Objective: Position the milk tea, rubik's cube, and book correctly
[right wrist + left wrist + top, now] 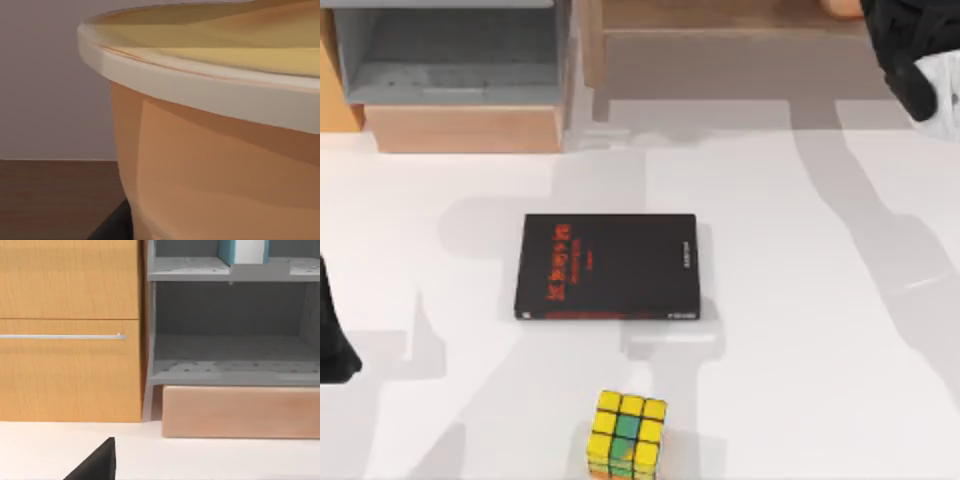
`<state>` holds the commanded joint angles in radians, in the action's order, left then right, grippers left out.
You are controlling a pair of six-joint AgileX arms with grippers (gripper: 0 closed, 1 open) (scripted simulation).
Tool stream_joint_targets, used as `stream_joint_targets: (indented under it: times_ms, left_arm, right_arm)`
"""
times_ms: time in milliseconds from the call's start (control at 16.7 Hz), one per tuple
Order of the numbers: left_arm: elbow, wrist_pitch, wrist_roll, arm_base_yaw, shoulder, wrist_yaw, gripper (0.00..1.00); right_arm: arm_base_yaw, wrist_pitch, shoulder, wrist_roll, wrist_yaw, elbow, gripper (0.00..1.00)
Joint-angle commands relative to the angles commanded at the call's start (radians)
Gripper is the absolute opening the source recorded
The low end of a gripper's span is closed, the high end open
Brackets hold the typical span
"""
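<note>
Rubik's cube (627, 433): stood at the table's near edge, untouched. Black book (608, 267): laid flat mid-table. Left arm: parked at the table's left edge; jaw state cannot be told. Book (243, 251): light blue, shelved upright in the grey cabinet (230, 372). Milk tea (225, 150): seen hard against the right wrist camera, over a brown surface; grasp cannot be told. Step judged: placing the milk tea. Next: release, then the cube.

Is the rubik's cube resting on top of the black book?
No, the rubik's cube sits on the white table, apart from the black book.
</note>
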<state>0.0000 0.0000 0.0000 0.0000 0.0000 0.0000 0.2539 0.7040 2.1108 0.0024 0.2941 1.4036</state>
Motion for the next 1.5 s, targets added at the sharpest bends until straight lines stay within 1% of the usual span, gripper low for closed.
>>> stream_joint_targets:
  times_ms: [420, 480, 1080, 1200, 1500]
  left_arm:
    - [0.0, 0.0, 0.0, 0.0, 0.0, 0.0, 1.0]
    - [0.0, 0.0, 0.0, 0.0, 0.0, 0.0, 1.0]
    - [0.0, 0.0, 0.0, 0.0, 0.0, 0.0, 1.0]
    - [0.0, 0.0, 0.0, 0.0, 0.0, 0.0, 1.0]
    - [0.0, 0.0, 0.0, 0.0, 0.0, 0.0, 1.0]
  right_arm:
    - [0.0, 0.0, 0.0, 0.0, 0.0, 0.0, 0.02]
    - [0.0, 0.0, 0.0, 0.0, 0.0, 0.0, 0.0]
    - [0.009, 0.004, -0.016, 0.002, 0.001, -0.017, 0.0]
    - [0.021, 0.015, -0.059, 0.003, 0.007, -0.074, 0.0]
    - [0.053, 0.063, -0.221, 0.004, 0.044, -0.295, 0.0]
